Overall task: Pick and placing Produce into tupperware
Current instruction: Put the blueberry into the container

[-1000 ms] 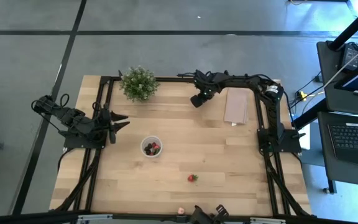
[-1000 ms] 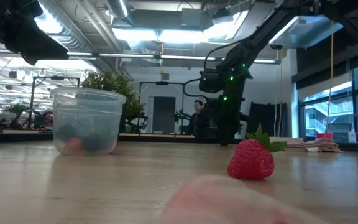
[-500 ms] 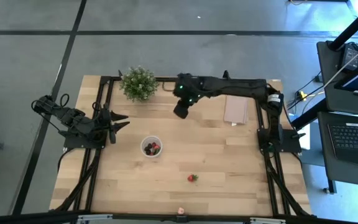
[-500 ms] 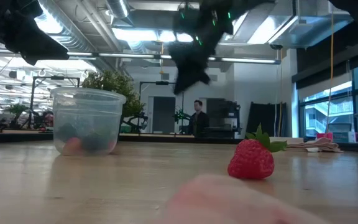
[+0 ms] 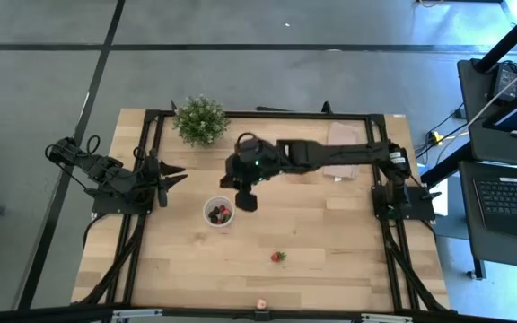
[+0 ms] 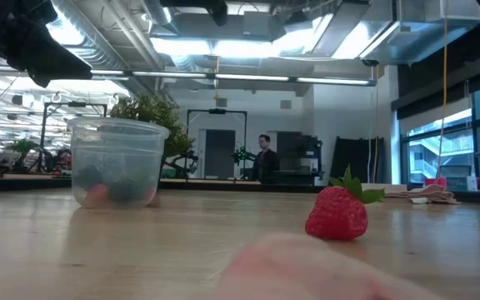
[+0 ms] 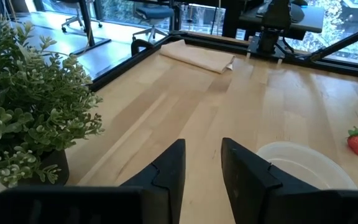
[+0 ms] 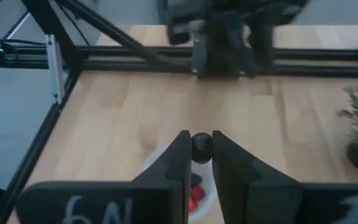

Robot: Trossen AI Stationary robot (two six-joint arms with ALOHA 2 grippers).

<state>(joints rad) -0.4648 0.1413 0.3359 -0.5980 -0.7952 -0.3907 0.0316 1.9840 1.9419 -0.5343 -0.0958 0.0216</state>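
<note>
The tupperware [image 5: 219, 212] is a small round translucent cup standing on the table's middle-left, with red and dark fruits inside; it also shows in the low view [image 6: 119, 162]. One red strawberry [image 5: 278, 257] lies on the table nearer the near edge [image 6: 337, 212]. My right gripper [image 5: 248, 200] hangs just right of the cup, shut on a dark round berry [image 8: 201, 147]; the tupperware's rim [image 8: 166, 163] lies below it. My left gripper [image 7: 202, 163] is open and waits at the table's left side [image 5: 174, 175]. My right gripper pinches the dark round berry [image 8: 201, 147] between its two fingertips [image 8: 182, 149], one on each side. The berry is lifted clear of the table and hangs above the cup's rim.
A bushy potted plant [image 5: 200, 119] stands at the far edge, left of centre. A flat beige sheet [image 5: 342, 160] lies far right, partly under the right arm. Another small pink fruit [image 5: 261, 305] sits at the near edge, a blur before the low camera [image 6: 307, 267].
My right arm has swung from the far edge beside the beige sheet toward the table's left and near side, ending next to the cup. In the low view it has passed up out of the picture. The cup, the strawberry and my left arm have stayed put.
</note>
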